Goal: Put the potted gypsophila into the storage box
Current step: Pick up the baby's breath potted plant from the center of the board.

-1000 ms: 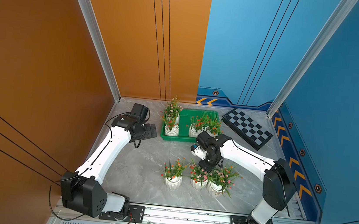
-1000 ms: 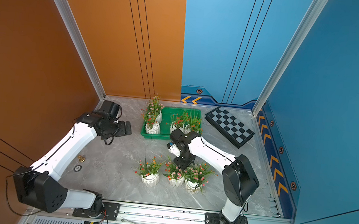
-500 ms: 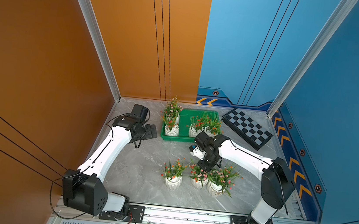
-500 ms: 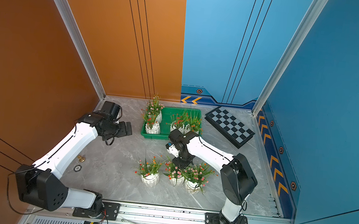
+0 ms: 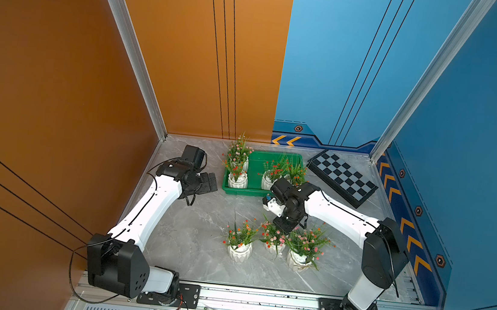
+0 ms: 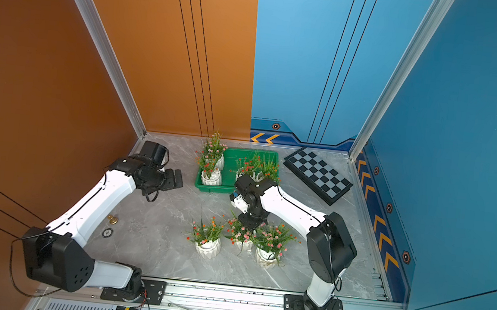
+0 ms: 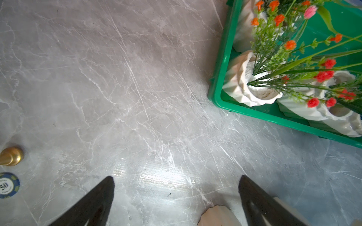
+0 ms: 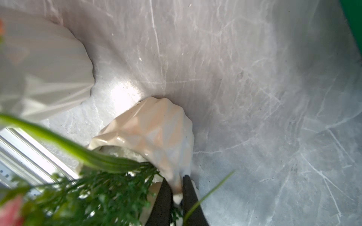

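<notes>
The green storage box (image 5: 255, 193) stands at the back and holds several potted gypsophila, such as the pot (image 5: 237, 180) in its near left corner. Three more pots stand in a row at the front: left (image 5: 239, 251), middle (image 5: 275, 248), right (image 5: 299, 260). My right gripper (image 5: 284, 227) reaches down into the middle pot's sprigs. In the right wrist view that gripper (image 8: 176, 179) is shut on the rim of the cream pot (image 8: 156, 129). My left gripper (image 5: 209, 183) hovers open just left of the box, with only bare table between its fingers (image 7: 105, 195).
A black-and-grey chequered board (image 5: 342, 178) lies at the back right. A brass piece (image 6: 113, 219) and a poker chip (image 6: 107, 232) lie near the left arm. The neighbouring pot (image 8: 45, 68) stands close to the held one. Walls enclose three sides.
The right gripper has closed on the middle front pot's rim and shifted slightly up and back toward the box. The left arm has not moved.
</notes>
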`<state>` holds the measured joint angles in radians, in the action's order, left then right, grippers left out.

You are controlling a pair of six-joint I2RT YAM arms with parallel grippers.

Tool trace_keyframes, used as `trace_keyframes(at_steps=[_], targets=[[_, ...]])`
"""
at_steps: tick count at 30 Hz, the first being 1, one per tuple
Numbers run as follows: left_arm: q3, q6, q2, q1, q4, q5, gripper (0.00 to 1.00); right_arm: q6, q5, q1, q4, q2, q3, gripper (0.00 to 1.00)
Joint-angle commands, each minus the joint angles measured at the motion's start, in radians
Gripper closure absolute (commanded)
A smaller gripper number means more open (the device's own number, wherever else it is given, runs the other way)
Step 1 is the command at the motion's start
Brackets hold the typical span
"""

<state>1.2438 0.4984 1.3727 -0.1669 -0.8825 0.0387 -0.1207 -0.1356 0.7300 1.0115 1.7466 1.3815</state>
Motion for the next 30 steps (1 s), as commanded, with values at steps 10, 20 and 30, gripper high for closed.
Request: trace_keyframes(at_steps=[10, 20, 30], targets=[[-0.026, 0.007, 0.003, 0.014, 0.004, -0.025, 0.00, 0.036, -0.076, -0.080, -0.017, -0.042, 0.086, 0.89], [-0.023, 0.006, 0.006, 0.020, 0.003, -0.028, 0.00, 0.093, -0.106, -0.133, -0.028, -0.040, 0.157, 0.90], [-0.025, 0.003, 0.003, 0.025, 0.003, -0.029, 0.00, 0.191, -0.160, -0.189, -0.026, -0.043, 0.283, 0.90]])
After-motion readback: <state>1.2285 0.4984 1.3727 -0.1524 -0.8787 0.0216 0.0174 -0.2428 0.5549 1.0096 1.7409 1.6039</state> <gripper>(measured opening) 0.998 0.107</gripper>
